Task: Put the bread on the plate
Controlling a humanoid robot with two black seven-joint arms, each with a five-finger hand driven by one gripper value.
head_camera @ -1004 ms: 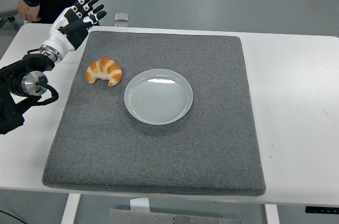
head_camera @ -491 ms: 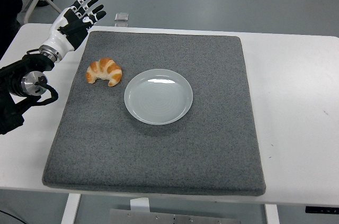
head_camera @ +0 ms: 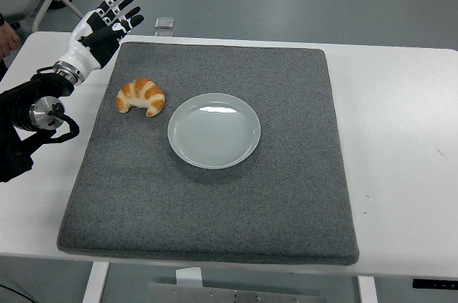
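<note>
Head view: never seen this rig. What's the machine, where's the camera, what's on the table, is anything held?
This is a humanoid robot with two black arms that end in five-fingered hands. The single picture comes from a camera high on the robot's own side, looking forward and down over a white table.

Only the left hand shows, raised near the table's far left corner, its fingers spread and holding nothing. The right arm is out of view.

A grey mat covers most of the table. On it lie a croissant, which is the bread, and just to its right, apart from it, an empty white plate. A small silver object sits past the mat's far edge.
</note>
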